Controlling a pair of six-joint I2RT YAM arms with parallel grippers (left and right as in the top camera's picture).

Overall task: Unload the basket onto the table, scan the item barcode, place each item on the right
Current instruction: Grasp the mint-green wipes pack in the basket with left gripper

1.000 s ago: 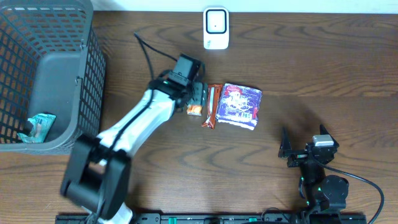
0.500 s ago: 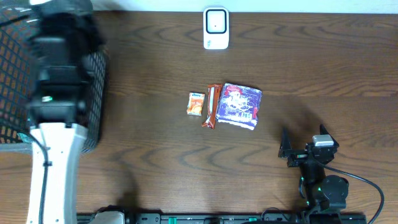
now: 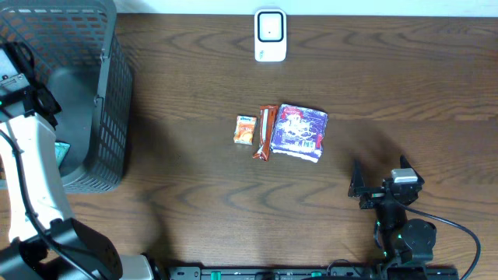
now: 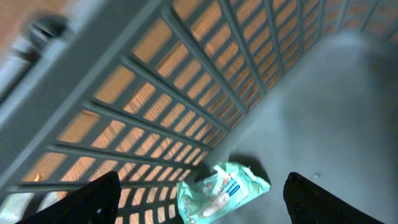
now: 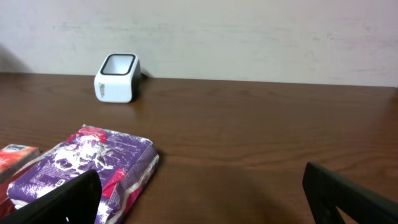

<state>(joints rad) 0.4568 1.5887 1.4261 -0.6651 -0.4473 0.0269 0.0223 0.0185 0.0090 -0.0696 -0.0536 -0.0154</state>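
Three items lie mid-table in the overhead view: a small orange packet, a red-brown bar and a purple packet. The white barcode scanner stands at the far edge; it also shows in the right wrist view as scanner, beyond the purple packet. My left gripper hangs open inside the grey basket, above a teal wipes pack, holding nothing. Near the front right, my right gripper rests open and empty.
The mesh basket fills the far left corner, its wall close to the left wrist camera. The teal pack lies on its floor. A cable runs from the right arm's base at the front edge.
My left arm has swung from the small orange packet at mid-table to the basket at the far left. The three items lie where they were. The right arm is still.
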